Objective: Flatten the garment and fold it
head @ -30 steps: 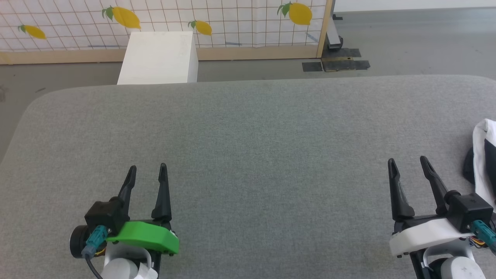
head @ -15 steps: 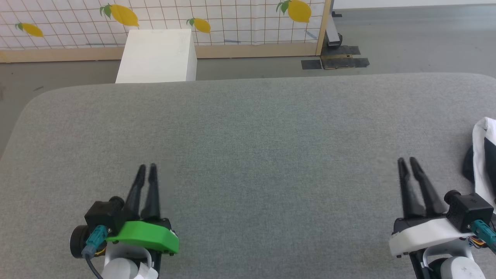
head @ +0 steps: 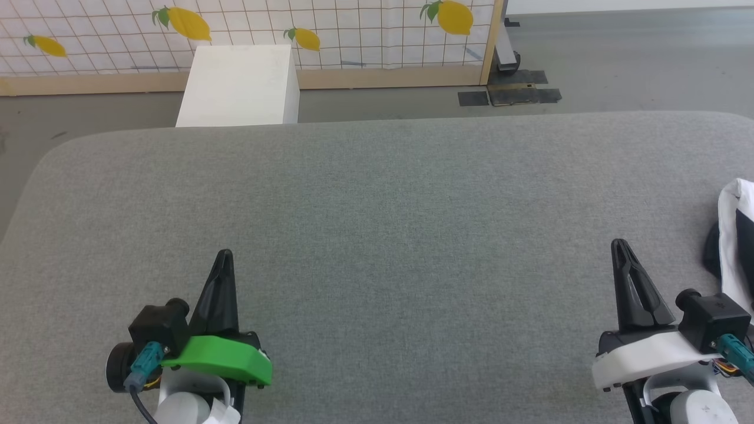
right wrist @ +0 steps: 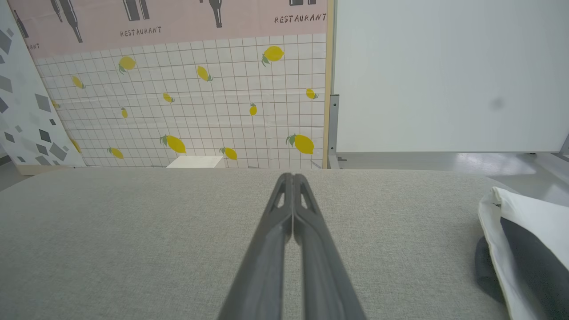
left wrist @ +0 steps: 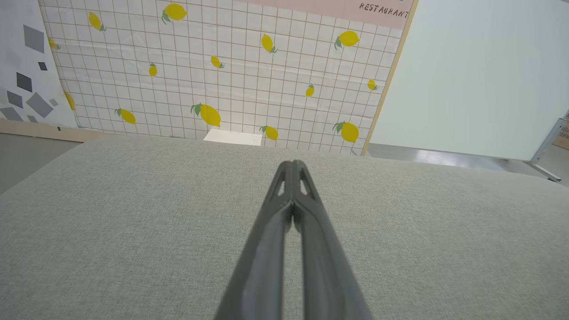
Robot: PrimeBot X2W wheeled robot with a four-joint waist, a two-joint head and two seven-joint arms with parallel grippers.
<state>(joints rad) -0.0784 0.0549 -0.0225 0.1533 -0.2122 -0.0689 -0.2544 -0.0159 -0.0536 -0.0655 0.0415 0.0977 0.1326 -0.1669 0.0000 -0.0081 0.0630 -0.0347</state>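
The left hand (head: pixel 224 254) and the right hand (head: pixel 617 243) are at the near side of the grey worktop (head: pixel 377 206). Both are clenched tight with nothing in them. The garment (head: pixel 727 235) lies bunched up at the worktop's right edge, near the right hand but not touching it.

Grey fabric table (head: pixel 377 194), lemon-print grid screen (head: pixel 353 35), white box (head: pixel 241 88), grey floor (head: pixel 636 59)
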